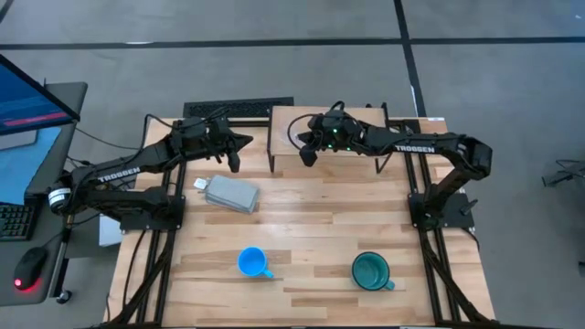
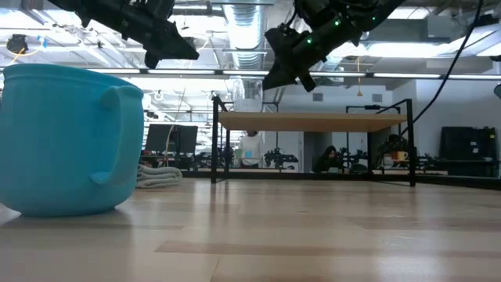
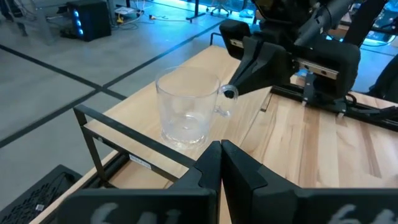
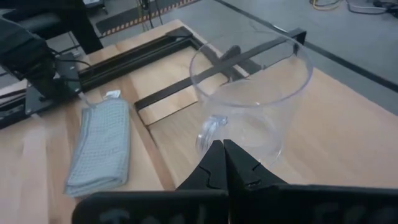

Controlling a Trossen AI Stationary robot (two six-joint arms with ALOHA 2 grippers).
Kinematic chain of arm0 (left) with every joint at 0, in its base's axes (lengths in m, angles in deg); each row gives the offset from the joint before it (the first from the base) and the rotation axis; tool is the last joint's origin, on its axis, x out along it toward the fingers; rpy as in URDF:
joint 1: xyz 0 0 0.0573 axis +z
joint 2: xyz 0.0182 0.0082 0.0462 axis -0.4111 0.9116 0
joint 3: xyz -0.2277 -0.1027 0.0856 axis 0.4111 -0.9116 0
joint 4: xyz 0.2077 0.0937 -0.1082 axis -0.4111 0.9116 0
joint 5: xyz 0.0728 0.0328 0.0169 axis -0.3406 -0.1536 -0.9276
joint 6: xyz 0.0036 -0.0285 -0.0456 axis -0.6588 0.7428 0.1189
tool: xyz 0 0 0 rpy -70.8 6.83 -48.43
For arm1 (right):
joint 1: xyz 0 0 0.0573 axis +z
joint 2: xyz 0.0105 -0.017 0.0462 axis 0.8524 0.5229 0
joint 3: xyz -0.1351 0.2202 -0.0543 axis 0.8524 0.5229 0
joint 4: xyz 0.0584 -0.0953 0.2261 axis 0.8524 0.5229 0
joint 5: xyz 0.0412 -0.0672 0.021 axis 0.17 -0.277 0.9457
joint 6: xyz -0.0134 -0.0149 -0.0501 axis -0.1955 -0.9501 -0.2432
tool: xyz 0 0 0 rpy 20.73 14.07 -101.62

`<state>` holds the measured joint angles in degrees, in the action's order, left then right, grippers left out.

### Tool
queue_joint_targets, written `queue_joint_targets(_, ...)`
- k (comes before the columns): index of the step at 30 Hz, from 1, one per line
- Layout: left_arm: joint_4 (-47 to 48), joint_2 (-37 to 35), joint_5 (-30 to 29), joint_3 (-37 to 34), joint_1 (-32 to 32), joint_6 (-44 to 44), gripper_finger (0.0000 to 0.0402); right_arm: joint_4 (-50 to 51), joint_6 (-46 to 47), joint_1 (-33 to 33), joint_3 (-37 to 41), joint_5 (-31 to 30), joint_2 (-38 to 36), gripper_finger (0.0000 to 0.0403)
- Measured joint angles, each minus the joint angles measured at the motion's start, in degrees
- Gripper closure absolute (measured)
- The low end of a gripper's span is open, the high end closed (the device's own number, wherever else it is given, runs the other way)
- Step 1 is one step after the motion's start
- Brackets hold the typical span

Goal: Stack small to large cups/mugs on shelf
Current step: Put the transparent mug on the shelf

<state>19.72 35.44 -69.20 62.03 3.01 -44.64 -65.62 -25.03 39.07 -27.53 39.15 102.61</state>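
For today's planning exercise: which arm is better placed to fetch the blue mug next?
Probably left. The blue mug sits on the left arm's half; left gripper hovers shut by the shelf, and right gripper is farther over.

A folded grey cloth lies on the plank tabletop, a monitor stands beside it

The table has a pale plank top and stands on a grey floor crossed by dark lines. A monitor with a blue screen, a keyboard and a mouse sit on a desk beside it. Beyond the table, ceiling ducts and strip lights run above dark screens.
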Motion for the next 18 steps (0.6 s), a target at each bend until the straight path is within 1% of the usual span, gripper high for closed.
queue_joint_targets(10,0.6,0.0,0.0,0.0,0.0,0.5,0.0401,0.2,0.0,2.2,0.1,-0.1,0.5,0.0401)
queue_joint_targets(18,1.2,0.0,0.0,0.0,0.0,0.6,0.0401,0.0,0.1,2.2,0.1,-0.2,0.5,0.0401)
